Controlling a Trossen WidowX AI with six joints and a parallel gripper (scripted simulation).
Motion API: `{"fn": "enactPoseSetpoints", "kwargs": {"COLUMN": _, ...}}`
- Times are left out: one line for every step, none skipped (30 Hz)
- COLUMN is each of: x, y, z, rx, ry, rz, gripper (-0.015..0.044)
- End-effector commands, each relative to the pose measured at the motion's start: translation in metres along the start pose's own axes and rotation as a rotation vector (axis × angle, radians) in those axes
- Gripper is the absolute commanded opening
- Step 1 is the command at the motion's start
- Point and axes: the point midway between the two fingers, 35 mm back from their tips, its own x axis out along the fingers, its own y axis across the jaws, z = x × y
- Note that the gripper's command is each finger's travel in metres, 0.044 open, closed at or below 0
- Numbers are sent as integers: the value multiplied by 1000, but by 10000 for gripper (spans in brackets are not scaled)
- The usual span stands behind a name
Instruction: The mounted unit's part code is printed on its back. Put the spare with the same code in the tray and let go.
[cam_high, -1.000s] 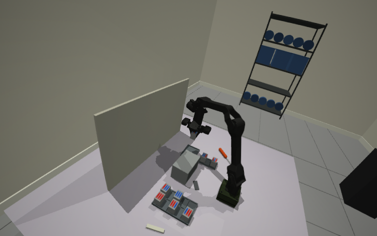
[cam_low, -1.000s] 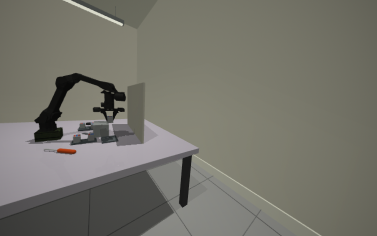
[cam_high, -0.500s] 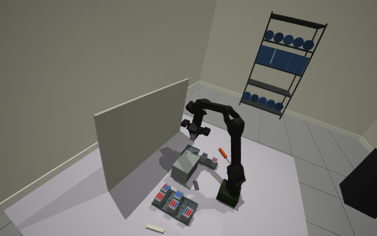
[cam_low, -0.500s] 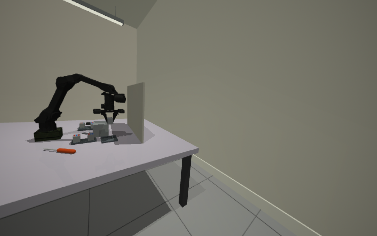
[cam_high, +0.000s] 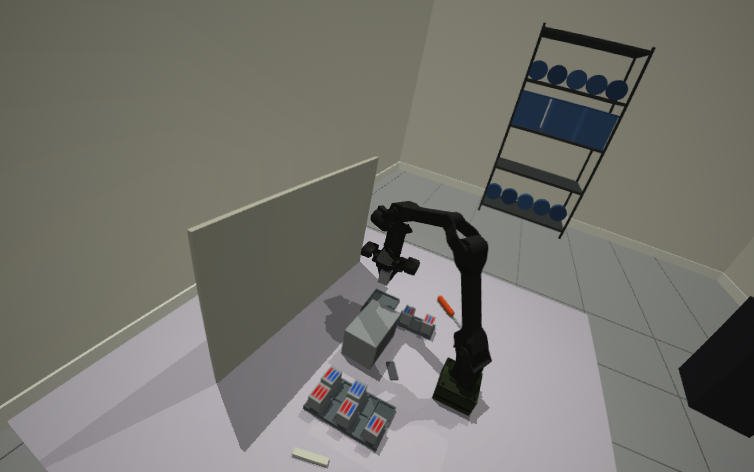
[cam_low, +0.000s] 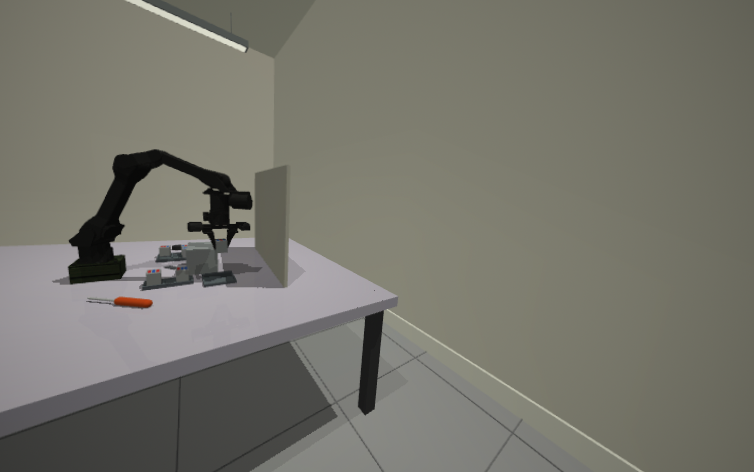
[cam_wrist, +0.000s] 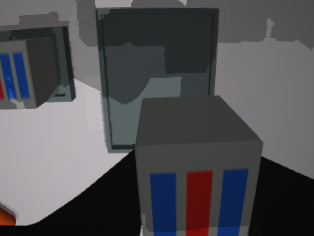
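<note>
My gripper (cam_high: 385, 274) (cam_low: 221, 246) is shut on a grey block (cam_wrist: 197, 122) with blue, red and blue stripes. It holds the block in the air above the area of the dark shallow tray (cam_high: 390, 301) (cam_low: 210, 281) (cam_wrist: 131, 31). The tray shows no block in it. A large grey box (cam_high: 364, 339) (cam_low: 197, 260) stands beside the tray. A rack (cam_high: 367, 431) carries several striped spare blocks, one of them a block (cam_high: 356, 387) with three blue stripes. I cannot make out the mounted unit's back or its code.
A small rack (cam_high: 417, 329) (cam_wrist: 71, 85) with two striped blocks lies beside the tray. An upright panel (cam_high: 289, 267) (cam_low: 270, 222) stands close past the gripper. An orange screwdriver (cam_high: 445, 305) (cam_low: 133, 302), a small grey piece (cam_high: 391, 370) and a pale bar (cam_high: 310, 456) lie on the table.
</note>
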Motion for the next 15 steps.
{"fn": "enactPoseSetpoints", "kwargs": {"x": 6, "y": 1, "z": 0, "rx": -5, "ry": -1, "rz": 5, "gripper": 0}}
{"fn": "enactPoseSetpoints", "kwargs": {"x": 7, "y": 1, "z": 0, "rx": -5, "ry": -1, "rz": 5, "gripper": 0}}
{"fn": "enactPoseSetpoints", "kwargs": {"x": 8, "y": 1, "z": 0, "rx": -5, "ry": -1, "rz": 5, "gripper": 0}}
{"fn": "enactPoseSetpoints", "kwargs": {"x": 9, "y": 1, "z": 0, "rx": -5, "ry": -1, "rz": 5, "gripper": 0}}
{"fn": "enactPoseSetpoints", "kwargs": {"x": 9, "y": 1, "z": 0, "rx": -5, "ry": -1, "rz": 5, "gripper": 0}}
{"fn": "enactPoseSetpoints", "kwargs": {"x": 10, "y": 1, "z": 0, "rx": -5, "ry": -1, "rz": 5, "gripper": 0}}
{"fn": "enactPoseSetpoints", "kwargs": {"x": 11, "y": 1, "z": 0, "rx": -5, "ry": -1, "rz": 5, "gripper": 0}}
{"fn": "enactPoseSetpoints", "kwargs": {"x": 12, "y": 1, "z": 0, "rx": -5, "ry": -1, "rz": 5, "gripper": 0}}
{"fn": "enactPoseSetpoints", "kwargs": {"x": 13, "y": 1, "z": 0, "rx": -5, "ry": -1, "rz": 5, "gripper": 0}}
{"fn": "enactPoseSetpoints", "kwargs": {"x": 14, "y": 1, "z": 0, "rx": -5, "ry": -1, "rz": 5, "gripper": 0}}
{"fn": "enactPoseSetpoints", "kwargs": {"x": 15, "y": 1, "z": 0, "rx": -5, "ry": -1, "rz": 5, "gripper": 0}}
{"fn": "enactPoseSetpoints", "kwargs": {"x": 16, "y": 1, "z": 0, "rx": -5, "ry": -1, "rz": 5, "gripper": 0}}
{"fn": "enactPoseSetpoints", "kwargs": {"x": 16, "y": 1, "z": 0, "rx": -5, "ry": -1, "rz": 5, "gripper": 0}}
{"fn": "enactPoseSetpoints", "kwargs": {"x": 17, "y": 1, "z": 0, "rx": -5, "ry": -1, "rz": 5, "gripper": 0}}
{"fn": "enactPoseSetpoints", "kwargs": {"x": 18, "y": 1, "z": 0, "rx": -5, "ry": -1, "rz": 5, "gripper": 0}}
